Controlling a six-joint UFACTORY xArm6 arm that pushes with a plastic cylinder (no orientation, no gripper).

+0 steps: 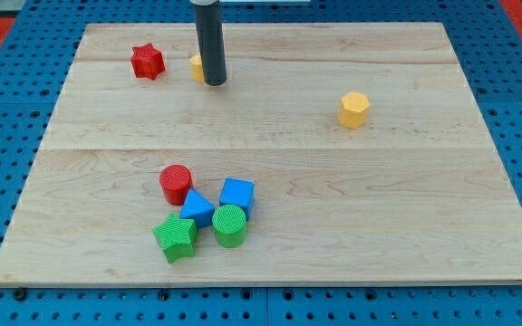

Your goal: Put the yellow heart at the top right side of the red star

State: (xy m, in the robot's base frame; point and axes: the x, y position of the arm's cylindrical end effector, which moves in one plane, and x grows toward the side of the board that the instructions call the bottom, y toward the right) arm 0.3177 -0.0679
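Observation:
The red star (148, 62) sits near the board's top left. A yellow block (196, 66), most of it hidden behind the rod, lies just to the star's right; its shape cannot be made out. My tip (214, 82) rests on the board touching or nearly touching the yellow block's right side. A yellow hexagon block (354, 109) lies alone at the right.
A cluster lies at the bottom centre: red cylinder (176, 184), blue triangle (197, 208), blue cube (236, 196), green cylinder (229, 225), green star (176, 237). The wooden board (424, 226) sits on a blue pegboard.

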